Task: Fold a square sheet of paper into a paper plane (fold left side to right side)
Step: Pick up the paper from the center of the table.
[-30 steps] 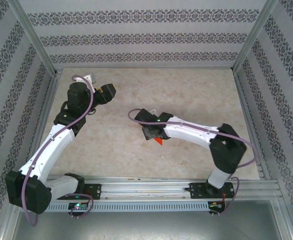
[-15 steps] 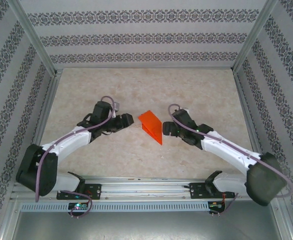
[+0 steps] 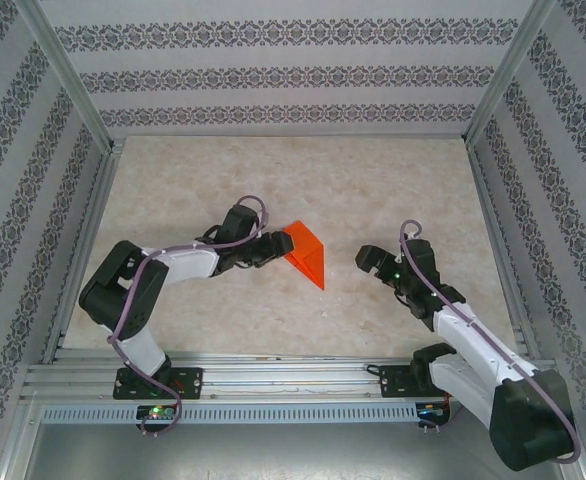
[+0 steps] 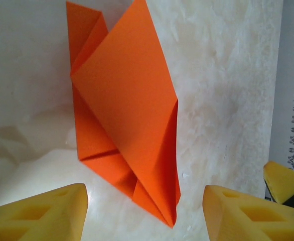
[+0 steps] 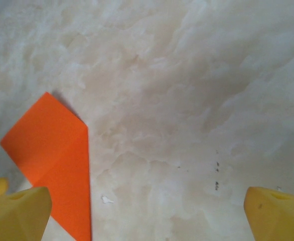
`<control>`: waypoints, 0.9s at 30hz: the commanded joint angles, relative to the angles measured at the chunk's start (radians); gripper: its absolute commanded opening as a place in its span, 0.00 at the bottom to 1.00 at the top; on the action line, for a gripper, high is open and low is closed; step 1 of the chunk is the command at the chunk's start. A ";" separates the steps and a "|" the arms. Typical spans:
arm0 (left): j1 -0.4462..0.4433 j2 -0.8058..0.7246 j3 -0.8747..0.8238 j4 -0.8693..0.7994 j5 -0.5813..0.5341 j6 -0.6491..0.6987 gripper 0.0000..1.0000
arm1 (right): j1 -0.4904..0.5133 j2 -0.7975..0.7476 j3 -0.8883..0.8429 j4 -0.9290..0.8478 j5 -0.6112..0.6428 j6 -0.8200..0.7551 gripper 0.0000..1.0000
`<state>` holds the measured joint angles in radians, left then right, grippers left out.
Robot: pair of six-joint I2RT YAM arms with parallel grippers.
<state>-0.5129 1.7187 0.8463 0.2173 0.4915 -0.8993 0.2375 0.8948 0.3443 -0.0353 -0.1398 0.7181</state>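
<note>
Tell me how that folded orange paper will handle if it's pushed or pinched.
The folded orange paper looks thin and very light, so a nudge would probably slide it across the smooth table rather than tip it. Its layered flaps seem slightly lifted, so it may flex or spring open when pinched. The creases likely add some stiffness.

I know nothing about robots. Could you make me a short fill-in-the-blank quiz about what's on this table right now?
1. The folded paper lying on the table is ____ in colour.
2. The left gripper has fingertips that are ____ in colour.
3. The right gripper is apart from the folded paper, and its jaws are ____.
4. The gripper closer to the folded paper is the ____ one.

Missing words: orange; yellow; open; left.
</note>
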 commanded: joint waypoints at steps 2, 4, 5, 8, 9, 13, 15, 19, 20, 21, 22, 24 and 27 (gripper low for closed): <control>-0.011 0.063 0.052 0.081 -0.024 -0.024 0.60 | -0.038 -0.047 -0.041 0.061 -0.116 0.029 0.98; -0.009 0.100 0.069 0.092 -0.019 -0.028 0.57 | -0.049 -0.067 -0.052 0.066 -0.127 0.035 0.98; -0.010 0.117 0.078 0.100 -0.015 -0.030 0.55 | -0.053 -0.077 -0.060 0.067 -0.135 0.036 0.98; -0.010 0.159 0.098 0.112 -0.026 -0.029 0.48 | -0.068 -0.103 -0.069 0.067 -0.155 0.038 0.98; -0.011 0.170 0.104 0.114 -0.032 -0.022 0.46 | -0.071 -0.110 -0.072 0.068 -0.160 0.039 0.97; -0.009 0.201 0.129 0.122 -0.036 -0.001 0.31 | -0.082 -0.124 -0.084 0.068 -0.176 0.028 0.94; -0.011 0.198 0.123 0.127 -0.036 0.006 0.23 | -0.088 -0.125 -0.090 0.072 -0.188 0.027 0.93; -0.008 0.161 0.085 0.153 -0.016 0.042 0.05 | -0.098 -0.116 -0.094 0.093 -0.228 0.024 0.89; -0.006 0.146 0.075 0.158 -0.003 0.059 0.02 | -0.099 -0.111 -0.092 0.100 -0.238 0.027 0.89; -0.006 0.131 0.065 0.158 0.011 0.076 0.00 | -0.100 -0.105 -0.090 0.105 -0.250 0.029 0.88; -0.003 0.114 0.053 0.159 0.032 0.100 0.00 | -0.101 -0.096 -0.086 0.117 -0.270 0.028 0.88; 0.006 0.079 0.027 0.165 0.088 0.147 0.00 | -0.102 -0.070 -0.082 0.144 -0.310 0.020 0.88; 0.023 0.019 -0.029 0.192 0.198 0.216 0.00 | -0.102 -0.018 -0.077 0.211 -0.383 0.002 0.86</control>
<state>-0.5083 1.7992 0.8555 0.3428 0.5705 -0.7887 0.1455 0.8467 0.2592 0.0845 -0.4286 0.7403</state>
